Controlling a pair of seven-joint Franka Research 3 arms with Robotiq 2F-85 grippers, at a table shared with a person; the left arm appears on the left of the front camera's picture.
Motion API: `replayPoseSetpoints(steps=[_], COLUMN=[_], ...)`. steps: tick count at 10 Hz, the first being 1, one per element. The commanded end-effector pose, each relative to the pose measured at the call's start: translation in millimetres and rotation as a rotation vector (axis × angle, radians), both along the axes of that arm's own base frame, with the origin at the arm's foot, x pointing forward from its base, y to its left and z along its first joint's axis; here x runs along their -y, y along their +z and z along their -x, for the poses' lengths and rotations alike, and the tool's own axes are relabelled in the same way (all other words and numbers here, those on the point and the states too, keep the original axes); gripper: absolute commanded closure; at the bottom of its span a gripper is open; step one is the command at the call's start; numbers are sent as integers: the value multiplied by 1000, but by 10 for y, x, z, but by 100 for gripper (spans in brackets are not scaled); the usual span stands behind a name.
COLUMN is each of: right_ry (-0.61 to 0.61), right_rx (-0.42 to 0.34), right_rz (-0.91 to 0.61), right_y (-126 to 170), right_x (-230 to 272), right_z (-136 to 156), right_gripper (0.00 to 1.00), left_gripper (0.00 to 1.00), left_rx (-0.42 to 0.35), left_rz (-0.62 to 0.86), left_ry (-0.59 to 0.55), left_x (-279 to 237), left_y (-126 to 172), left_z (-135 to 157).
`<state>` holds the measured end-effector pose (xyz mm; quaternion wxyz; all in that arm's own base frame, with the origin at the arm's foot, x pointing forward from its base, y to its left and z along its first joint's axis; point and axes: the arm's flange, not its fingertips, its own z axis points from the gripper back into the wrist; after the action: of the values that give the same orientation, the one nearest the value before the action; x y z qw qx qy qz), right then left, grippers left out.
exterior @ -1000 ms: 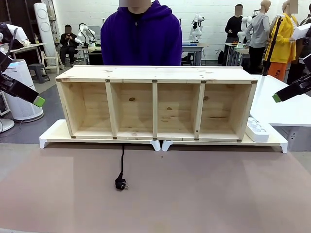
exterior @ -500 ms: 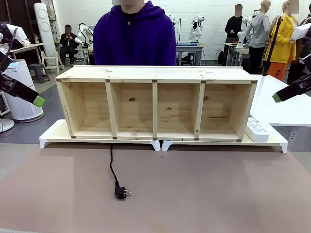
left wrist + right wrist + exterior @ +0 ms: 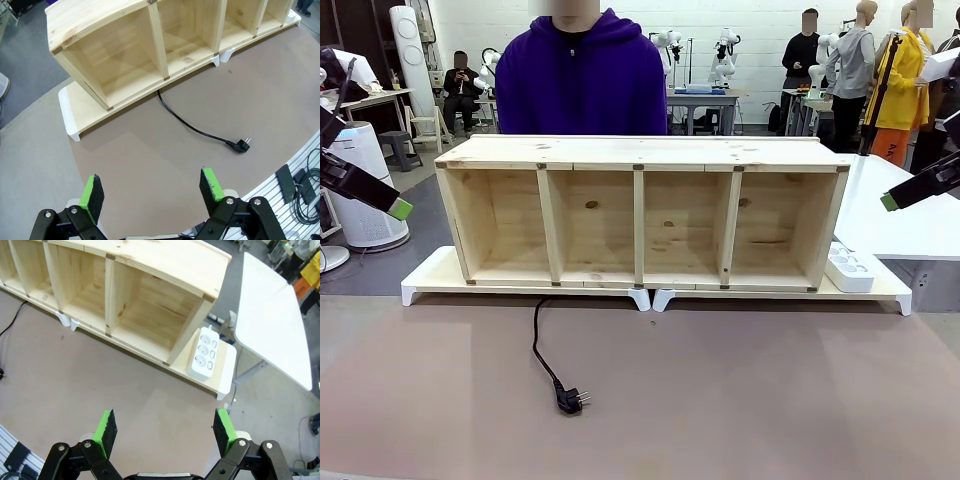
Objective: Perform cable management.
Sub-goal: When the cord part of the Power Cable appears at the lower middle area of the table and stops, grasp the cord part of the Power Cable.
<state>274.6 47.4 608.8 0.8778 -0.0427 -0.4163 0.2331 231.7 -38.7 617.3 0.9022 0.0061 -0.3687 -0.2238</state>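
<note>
Black cable is lying on the brown tabletop. It is coming out from under the white riser nr the 1st divider from the left of a 4-bay wooden shelf. Its plug is resting left of centre. L gripper is hovering high, fingers spread, holding nothing; R gripper likewise. White power strip is sitting just beside the shelf's right end. Person in purple hoodie is standing behind the shelf.

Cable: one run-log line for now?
cable: slack on table, runs from under shelf | plug: free | left tool: open, empty | right tool: open, empty
</note>
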Motion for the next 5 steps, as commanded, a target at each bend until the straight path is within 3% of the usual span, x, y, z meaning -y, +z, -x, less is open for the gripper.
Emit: replayPoseSetpoints(steps=[1, 5], right_ry=[-1, 0], right_rx=[-2, 0], right_rz=[0, 0], right_y=[-17, 0], right_x=[1, 0], right_z=[-29, 0], right_gripper=[0, 0], left_gripper=[0, 0], left_rx=[10, 10], left_rz=[0, 0], left_ry=[-6, -6], left_x=[-8, -8], left_y=[5, 5], left_z=[-34, -34])
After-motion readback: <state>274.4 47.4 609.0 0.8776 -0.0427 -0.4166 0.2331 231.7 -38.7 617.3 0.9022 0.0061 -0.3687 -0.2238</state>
